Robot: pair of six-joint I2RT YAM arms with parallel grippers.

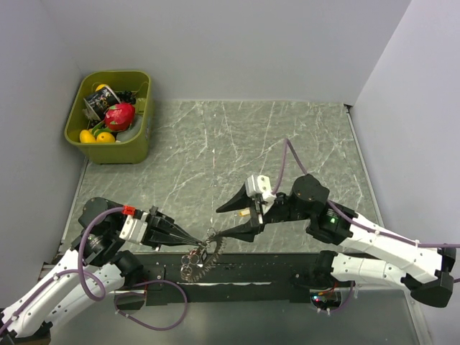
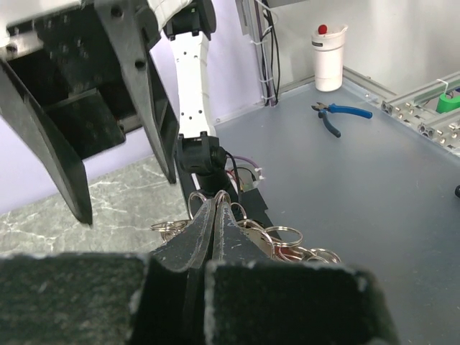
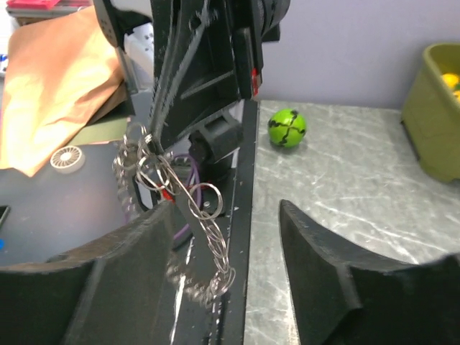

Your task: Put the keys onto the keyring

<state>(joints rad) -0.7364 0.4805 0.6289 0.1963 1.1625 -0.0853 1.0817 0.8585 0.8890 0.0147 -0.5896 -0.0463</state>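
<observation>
Keyring [image 1: 200,257] at the near edge of the worktop [image 1: 287,144], left of middle, a tangle of wire loops trailing down by the black rail. Pinched at the top by the left gripper [image 1: 205,244], clenched tight on it. Red speck among the loops, perhaps a key head. Right gripper [image 1: 226,223] just beside, released, grasping nothing. Green bin [image 1: 108,140] at the far left corner.

White arm links [image 1: 388,248], black joints [image 1: 309,194], purple cables [image 1: 290,154], black tapered pincer fingers [image 3: 323,273].
</observation>
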